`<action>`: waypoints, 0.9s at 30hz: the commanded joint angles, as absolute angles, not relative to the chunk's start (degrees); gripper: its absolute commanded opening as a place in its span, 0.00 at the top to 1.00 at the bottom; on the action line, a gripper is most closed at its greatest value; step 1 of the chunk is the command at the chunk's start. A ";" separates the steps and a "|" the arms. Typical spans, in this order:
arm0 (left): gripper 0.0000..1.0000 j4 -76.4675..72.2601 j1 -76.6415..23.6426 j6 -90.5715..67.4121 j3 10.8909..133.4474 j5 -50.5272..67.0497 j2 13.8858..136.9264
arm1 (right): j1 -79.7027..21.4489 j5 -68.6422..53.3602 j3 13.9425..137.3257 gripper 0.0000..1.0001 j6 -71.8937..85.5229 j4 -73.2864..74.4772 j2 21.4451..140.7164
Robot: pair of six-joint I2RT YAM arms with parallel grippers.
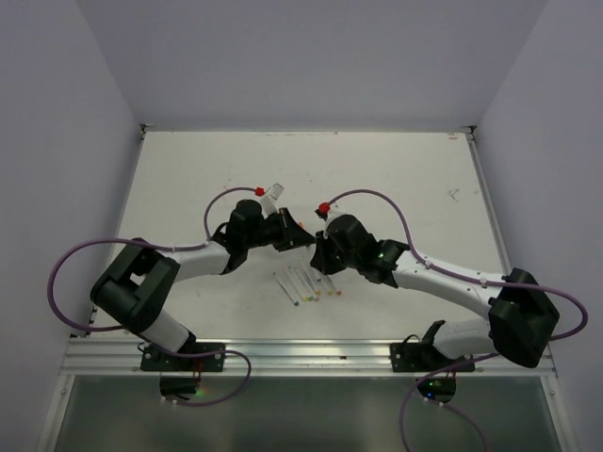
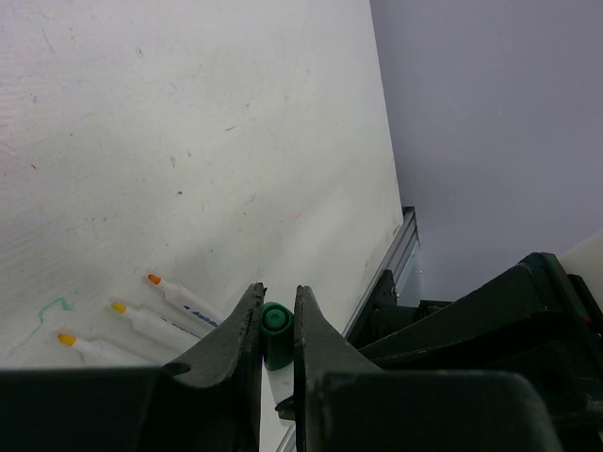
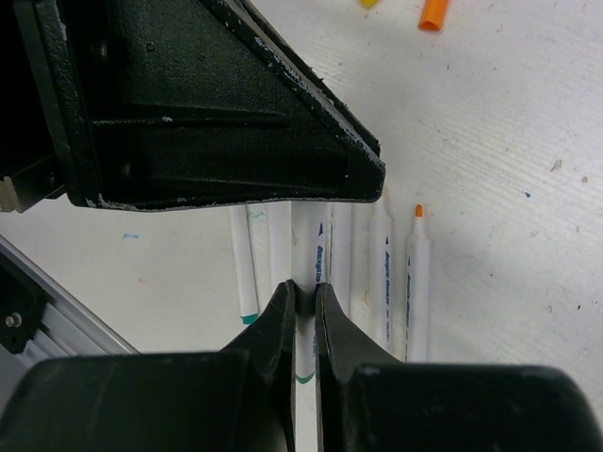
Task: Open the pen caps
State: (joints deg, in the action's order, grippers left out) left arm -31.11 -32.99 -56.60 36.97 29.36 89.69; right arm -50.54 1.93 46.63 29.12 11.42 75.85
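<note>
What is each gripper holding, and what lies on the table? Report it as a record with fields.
left gripper: shut on green cap
right gripper: shut on white pen barrel
table: row of pens below the grippers, some with orange or yellow tips bare
orange cap: loose on the table, apart from the row

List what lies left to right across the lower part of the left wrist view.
Yellow-tipped white pen lowest in the picture → second yellow-tipped white pen → orange-tipped white pen → green plastic pen cap between the fingers of the left gripper → black housing of the right arm.
</note>
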 commanded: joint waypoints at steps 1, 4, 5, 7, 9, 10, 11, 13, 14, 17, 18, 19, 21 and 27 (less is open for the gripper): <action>1.00 -26.13 -32.96 -54.84 39.54 25.15 89.03 | -52.02 3.86 46.85 1.00 30.23 10.63 76.81; 1.00 -24.43 -32.61 -55.89 40.78 21.45 89.21 | -55.54 6.84 46.58 1.00 29.97 12.64 78.22; 1.00 -23.56 -32.17 -56.77 41.04 19.71 89.21 | -56.59 8.77 46.50 1.00 29.97 13.09 79.09; 1.00 -20.24 -31.47 -56.78 42.80 16.81 89.30 | -58.71 10.10 46.32 1.00 30.32 14.58 79.89; 1.00 -19.51 -30.68 -56.69 43.85 15.82 89.30 | -60.28 11.42 45.79 1.00 30.76 15.11 79.89; 1.00 -19.08 -30.06 -56.78 44.12 15.47 89.38 | -60.73 11.95 45.53 1.00 31.11 15.38 79.63; 1.00 -18.72 -28.93 -56.69 44.30 15.12 89.47 | -61.08 12.74 45.01 1.00 31.29 15.64 79.28; 1.00 -17.67 -27.60 -56.25 45.44 15.21 89.56 | -61.70 13.18 44.56 1.00 31.64 16.34 77.96; 1.00 -17.58 -26.55 -55.81 45.70 15.47 89.21 | -61.87 13.71 44.21 1.00 31.81 16.78 77.26; 1.00 -15.92 -25.84 -54.58 46.66 14.77 88.68 | -62.05 13.98 44.21 1.00 31.29 18.54 75.24; 1.00 -15.13 -25.84 -54.32 47.63 14.16 88.51 | -62.05 13.45 44.30 1.00 30.85 19.07 74.89; 1.00 -14.16 -25.75 -54.06 47.90 13.72 88.42 | -62.31 13.53 44.56 1.00 30.94 19.59 74.62; 1.00 -14.15 -25.40 -53.96 48.34 13.88 87.72 | -63.36 13.80 44.74 1.00 31.11 20.74 74.27; 1.00 -14.68 -25.22 -52.47 49.22 14.06 86.66 | -63.63 20.73 44.47 1.00 32.70 23.81 71.63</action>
State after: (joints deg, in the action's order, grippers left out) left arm -13.80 -24.93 -55.05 46.81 15.46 87.96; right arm -63.70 15.84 44.40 31.31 20.75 74.19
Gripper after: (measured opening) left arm 0.142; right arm 0.059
